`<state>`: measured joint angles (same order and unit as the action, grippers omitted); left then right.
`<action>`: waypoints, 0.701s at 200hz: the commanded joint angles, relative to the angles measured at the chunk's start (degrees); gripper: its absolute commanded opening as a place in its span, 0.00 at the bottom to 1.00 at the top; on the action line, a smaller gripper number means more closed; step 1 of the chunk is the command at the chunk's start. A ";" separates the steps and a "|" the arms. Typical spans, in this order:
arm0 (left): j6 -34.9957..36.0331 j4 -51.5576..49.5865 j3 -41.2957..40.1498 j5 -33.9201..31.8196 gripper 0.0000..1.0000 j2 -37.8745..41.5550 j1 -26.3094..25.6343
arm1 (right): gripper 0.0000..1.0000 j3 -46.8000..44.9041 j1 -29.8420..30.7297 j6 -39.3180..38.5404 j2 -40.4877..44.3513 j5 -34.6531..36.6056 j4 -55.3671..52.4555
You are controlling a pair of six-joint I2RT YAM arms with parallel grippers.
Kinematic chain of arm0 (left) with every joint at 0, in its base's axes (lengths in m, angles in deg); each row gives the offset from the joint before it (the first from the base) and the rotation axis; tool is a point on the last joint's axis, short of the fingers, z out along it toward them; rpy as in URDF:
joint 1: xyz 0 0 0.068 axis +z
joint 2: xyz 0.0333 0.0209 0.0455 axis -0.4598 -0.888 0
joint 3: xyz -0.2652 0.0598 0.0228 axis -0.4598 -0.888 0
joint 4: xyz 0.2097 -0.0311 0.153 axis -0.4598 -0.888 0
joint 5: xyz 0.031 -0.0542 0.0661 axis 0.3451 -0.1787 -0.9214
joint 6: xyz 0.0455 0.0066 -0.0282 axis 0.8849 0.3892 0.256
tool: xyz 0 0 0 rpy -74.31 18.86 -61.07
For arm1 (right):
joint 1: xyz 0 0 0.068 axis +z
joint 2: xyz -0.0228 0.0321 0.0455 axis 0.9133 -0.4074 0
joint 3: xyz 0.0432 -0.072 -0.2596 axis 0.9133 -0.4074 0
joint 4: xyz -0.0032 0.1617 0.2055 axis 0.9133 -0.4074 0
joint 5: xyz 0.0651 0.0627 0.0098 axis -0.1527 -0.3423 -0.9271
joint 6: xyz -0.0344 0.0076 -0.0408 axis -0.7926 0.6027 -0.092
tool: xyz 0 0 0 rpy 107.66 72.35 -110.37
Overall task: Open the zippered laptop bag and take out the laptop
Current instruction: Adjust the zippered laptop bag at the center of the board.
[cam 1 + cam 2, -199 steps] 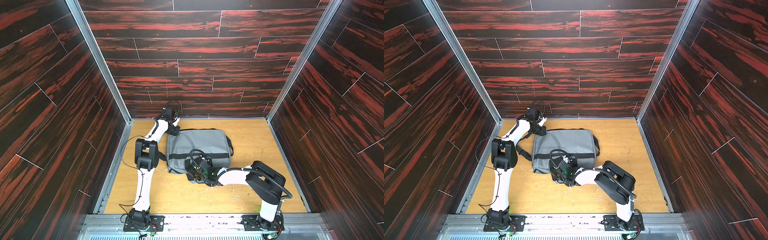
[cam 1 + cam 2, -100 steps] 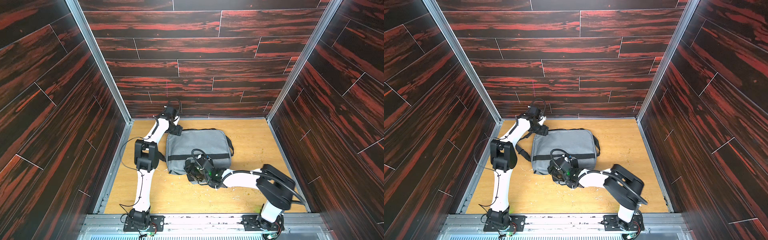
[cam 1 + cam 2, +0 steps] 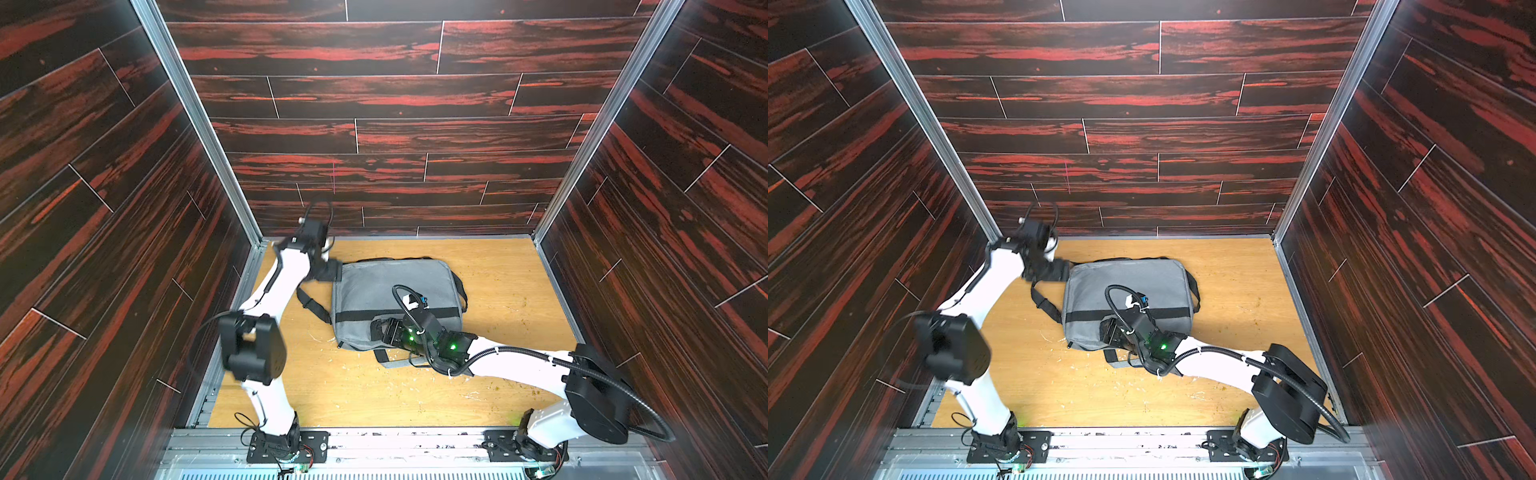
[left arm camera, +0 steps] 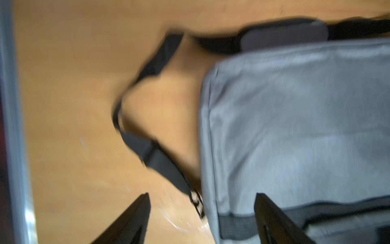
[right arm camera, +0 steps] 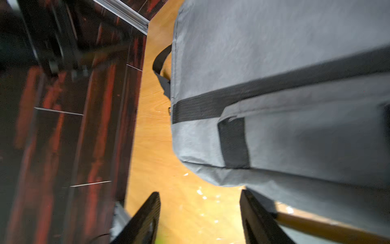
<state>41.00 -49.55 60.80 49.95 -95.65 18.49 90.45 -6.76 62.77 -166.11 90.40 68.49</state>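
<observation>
On the floor (image 3: 498, 270), zippered laptop bag (image 3: 390, 286) unmoved, left fingers (image 4: 135, 221) now spread empty at its corner, right fingers (image 5: 145, 221) likewise spread.

One zippered laptop bag (image 3: 374, 286), two grippers — left gripper (image 4: 201, 195), right gripper (image 5: 200, 192)

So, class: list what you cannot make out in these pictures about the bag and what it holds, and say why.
- Laptop: in no view; the grey fabric of the zippered laptop bag covers whatever is inside.
- Zip: too small in both top views; the right arm covers part of the bag's near edge.
- Wrist views: motion blur smears fine detail; edges cut the bag off.
</observation>
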 commanded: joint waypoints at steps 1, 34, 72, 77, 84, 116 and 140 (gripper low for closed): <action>-12.22 3.69 -8.50 3.03 0.80 8.15 0.09 | 0.68 1.41 -0.79 -8.31 3.16 2.79 -4.22; -26.05 8.68 -22.61 5.75 0.79 17.14 0.06 | 0.69 -2.09 -2.27 -12.52 6.69 2.30 -4.28; -37.31 21.39 -36.05 10.99 0.78 23.45 -0.04 | 0.72 -5.25 -2.42 -16.57 8.80 -0.95 -3.20; -39.11 23.88 -37.90 12.35 0.78 23.59 -0.06 | 0.72 -5.75 -2.42 -16.58 8.80 -1.45 -2.76; -41.09 27.38 -39.95 13.38 0.78 23.71 -0.14 | 0.72 -6.23 -2.42 -16.66 9.06 -1.76 -2.26; -46.09 35.55 -45.47 14.43 0.77 23.07 -0.34 | 0.72 -8.01 -2.42 -17.13 9.66 -2.55 -1.14; -47.43 36.13 -47.78 14.99 0.72 22.92 -0.39 | 0.72 -8.32 -2.33 -16.98 9.55 -2.83 -0.87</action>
<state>-1.25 -19.59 15.07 63.20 -73.07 18.25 82.43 -9.14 46.67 -158.62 88.35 66.56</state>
